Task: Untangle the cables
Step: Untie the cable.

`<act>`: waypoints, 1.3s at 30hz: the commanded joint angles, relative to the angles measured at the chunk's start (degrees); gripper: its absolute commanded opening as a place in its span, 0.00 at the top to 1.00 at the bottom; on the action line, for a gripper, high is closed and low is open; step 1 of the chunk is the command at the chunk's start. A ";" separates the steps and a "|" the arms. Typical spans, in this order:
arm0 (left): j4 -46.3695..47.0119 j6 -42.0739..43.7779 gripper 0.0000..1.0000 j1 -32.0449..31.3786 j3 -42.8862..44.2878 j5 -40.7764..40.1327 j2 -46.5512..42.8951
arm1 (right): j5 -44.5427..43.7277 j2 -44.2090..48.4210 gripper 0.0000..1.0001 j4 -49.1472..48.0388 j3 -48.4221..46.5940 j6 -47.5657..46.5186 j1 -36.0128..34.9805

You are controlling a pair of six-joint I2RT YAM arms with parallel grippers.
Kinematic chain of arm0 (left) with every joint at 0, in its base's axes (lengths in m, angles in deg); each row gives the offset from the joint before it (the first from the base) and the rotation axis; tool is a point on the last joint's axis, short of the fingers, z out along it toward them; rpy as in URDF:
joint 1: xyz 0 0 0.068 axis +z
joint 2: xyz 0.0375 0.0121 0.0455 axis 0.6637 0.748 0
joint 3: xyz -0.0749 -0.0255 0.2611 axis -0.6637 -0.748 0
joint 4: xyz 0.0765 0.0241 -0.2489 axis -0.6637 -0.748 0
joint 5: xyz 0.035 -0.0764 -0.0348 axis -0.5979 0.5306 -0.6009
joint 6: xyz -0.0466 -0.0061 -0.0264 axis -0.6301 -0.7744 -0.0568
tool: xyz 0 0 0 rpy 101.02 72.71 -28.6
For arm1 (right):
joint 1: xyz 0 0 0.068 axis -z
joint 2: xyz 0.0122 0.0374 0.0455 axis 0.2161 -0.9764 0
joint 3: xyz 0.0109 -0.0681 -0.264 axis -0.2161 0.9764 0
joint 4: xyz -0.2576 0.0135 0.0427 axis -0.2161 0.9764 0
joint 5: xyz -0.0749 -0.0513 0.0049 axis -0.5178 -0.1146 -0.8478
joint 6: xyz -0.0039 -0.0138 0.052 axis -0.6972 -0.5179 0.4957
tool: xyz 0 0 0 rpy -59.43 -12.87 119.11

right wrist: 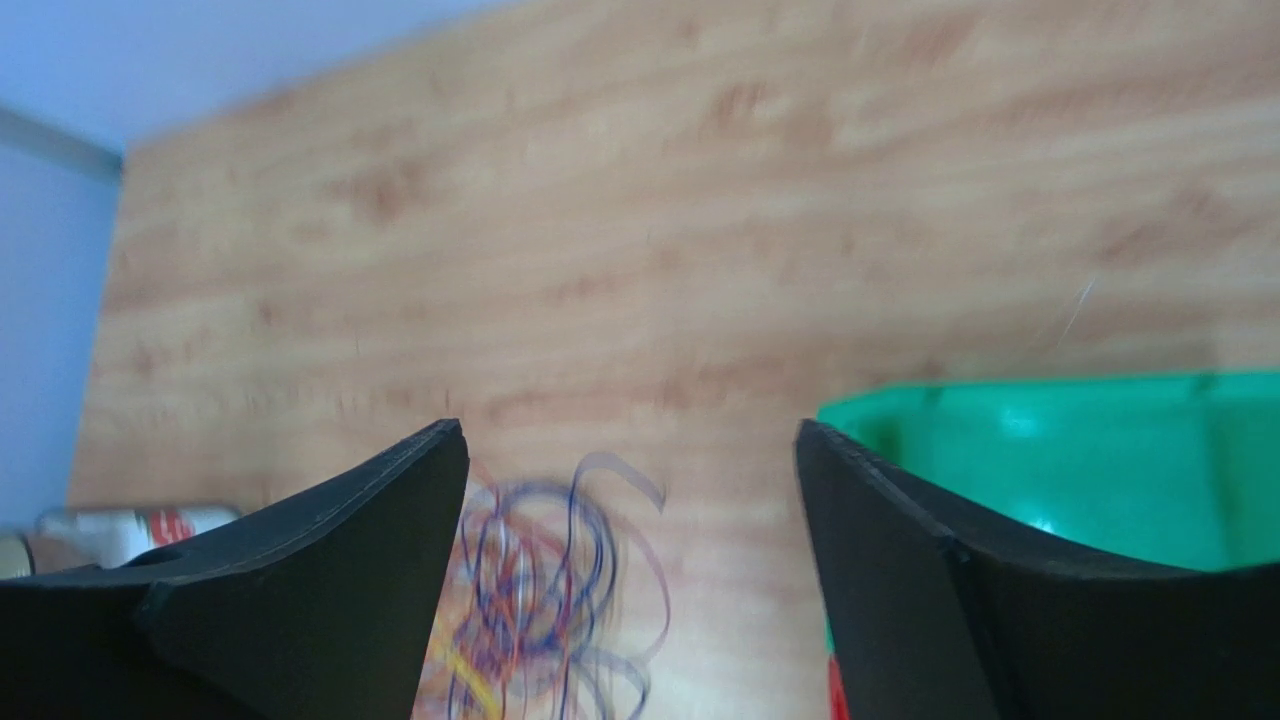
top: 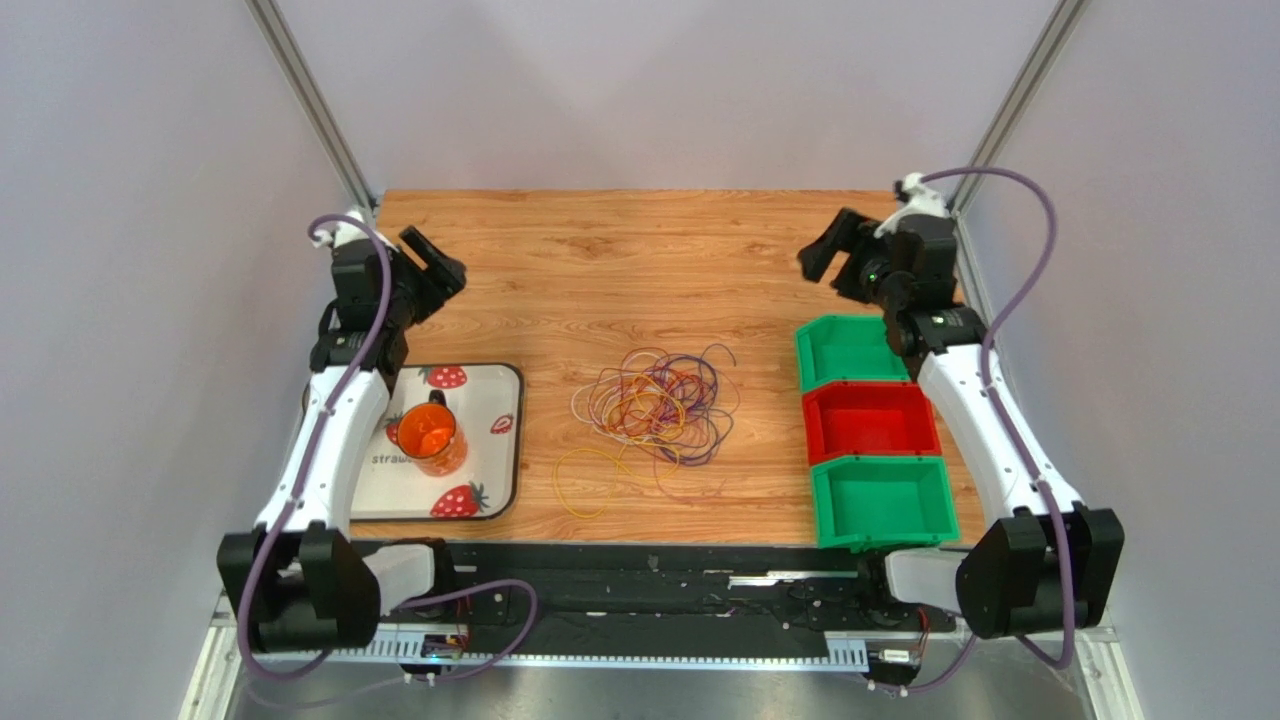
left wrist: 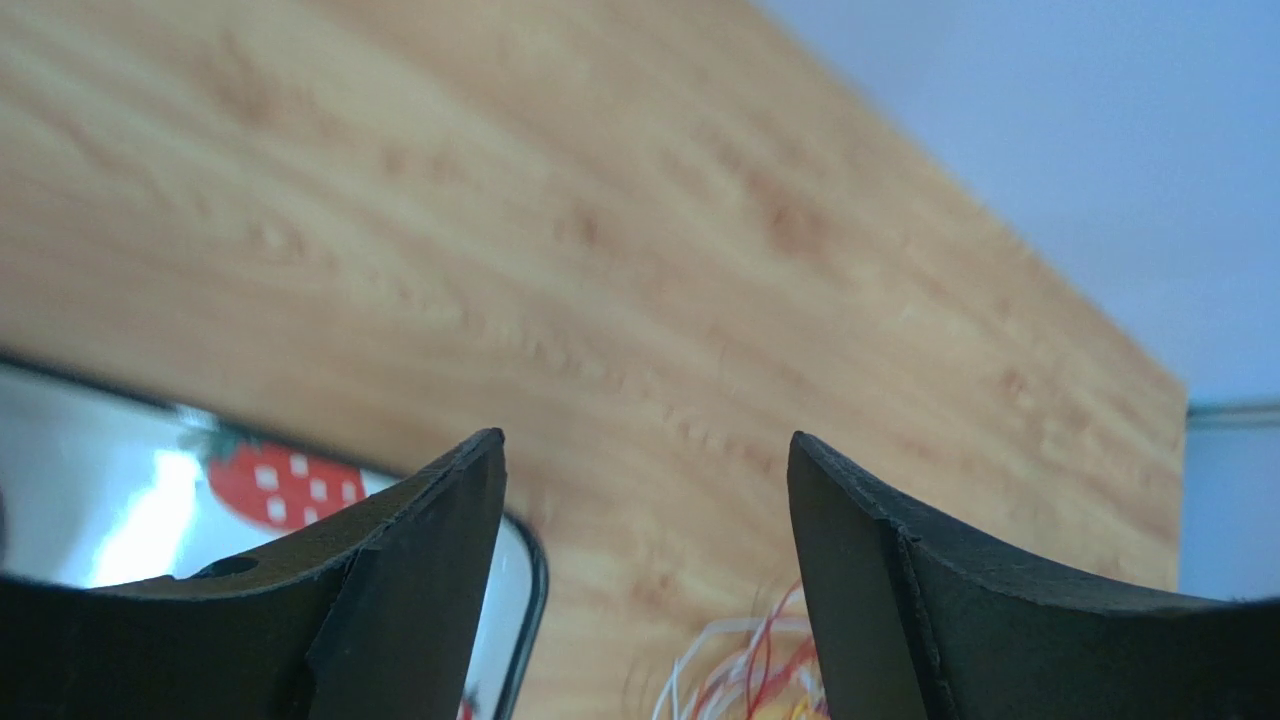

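Tangled heap of thin purple, orange, yellow and white cables [top: 657,405] lies at centre of wooden table [top: 601,255]. At its 9 o'clock: white strawberry-print tray [top: 492,393] bearing orange translucent cup [top: 427,435]. At 3 o'clock: row of green and red plastic bins [top: 872,423]. Farther, left gripper [top: 436,267] at 10 o'clock, right gripper [top: 830,245] at 2 o'clock; both jaws wide, holding nothing.

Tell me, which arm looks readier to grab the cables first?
Right, marginally. The right gripper is open with the cables framed between its fingers; the left gripper, also open, barely glimpses them.
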 commanded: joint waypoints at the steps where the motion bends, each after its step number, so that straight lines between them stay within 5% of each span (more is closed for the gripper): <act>1: -14.92 -4.05 0.22 -1.18 0.95 8.28 2.14 | -1.47 1.01 0.14 15.16 -1.28 1.73 -7.43; 7: -23.64 0.71 0.23 -15.39 5.17 -0.06 2.93 | -1.38 0.40 0.18 21.75 -1.27 5.34 -14.03; 16: -23.30 0.54 0.24 -29.74 2.35 -7.45 6.96 | 1.60 -1.70 0.19 22.55 1.45 7.71 -22.12; 21: -12.77 3.70 0.24 -32.38 -2.47 -3.50 9.43 | 2.57 -3.46 0.20 21.57 2.16 6.40 -24.49; 26: -12.22 4.40 0.25 -33.26 -1.43 -3.77 13.63 | 2.22 -2.15 0.20 23.86 2.77 4.47 -25.11; 39: -10.73 4.93 0.62 -36.34 4.11 -3.94 26.39 | -1.12 4.36 0.20 25.53 7.87 3.23 -25.20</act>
